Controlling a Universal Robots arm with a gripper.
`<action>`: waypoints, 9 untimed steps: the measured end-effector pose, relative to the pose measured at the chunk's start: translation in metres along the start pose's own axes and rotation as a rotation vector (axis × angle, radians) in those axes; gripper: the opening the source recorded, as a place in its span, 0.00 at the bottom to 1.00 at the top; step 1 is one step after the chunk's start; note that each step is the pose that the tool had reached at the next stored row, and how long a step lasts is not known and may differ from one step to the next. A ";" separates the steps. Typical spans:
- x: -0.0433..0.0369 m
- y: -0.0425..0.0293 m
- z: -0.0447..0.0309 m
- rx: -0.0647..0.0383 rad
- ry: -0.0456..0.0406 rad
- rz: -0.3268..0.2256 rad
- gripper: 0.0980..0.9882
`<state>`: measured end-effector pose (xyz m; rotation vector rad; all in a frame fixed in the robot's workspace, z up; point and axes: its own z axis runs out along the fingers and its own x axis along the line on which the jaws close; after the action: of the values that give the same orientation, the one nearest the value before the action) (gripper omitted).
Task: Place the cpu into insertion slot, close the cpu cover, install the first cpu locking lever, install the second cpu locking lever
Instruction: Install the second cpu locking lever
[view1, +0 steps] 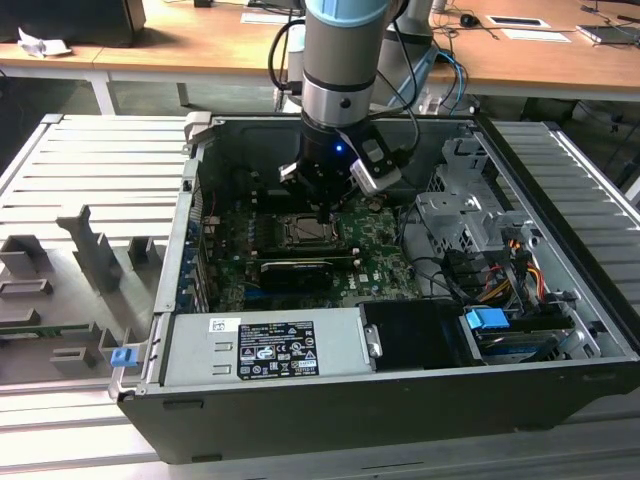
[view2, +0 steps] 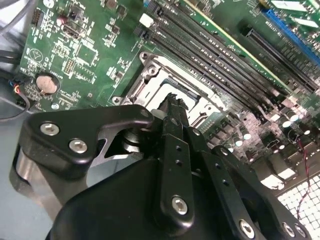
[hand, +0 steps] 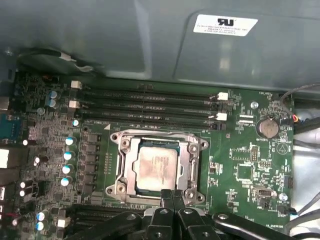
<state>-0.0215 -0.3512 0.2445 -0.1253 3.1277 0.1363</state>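
You have the pale silver-grey square cpu (hand: 156, 169) seated in the black metal-rimmed insertion slot (hand: 123, 145) on the green circuit board (hand: 250, 170), with the silvery cpu cover (hand: 186, 169) framing it. Your black gripper (hand: 173, 196) hangs just above the socket's edge, fingers (view2: 172, 117) pressed together, holding nothing

Cpu (hand: 156, 169) in insertion slot (hand: 123, 145), under closed cpu cover (hand: 184, 165).
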 end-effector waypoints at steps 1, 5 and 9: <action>0.0001 -0.0017 0.0001 -0.003 -0.0002 0.000 0.01; 0.0010 -0.0110 -0.0004 -0.009 -0.0008 0.000 0.01; 0.0014 -0.0158 -0.0006 -0.009 -0.0008 0.000 0.01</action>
<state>-0.0216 -0.3671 0.2437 -0.1252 3.1266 0.1508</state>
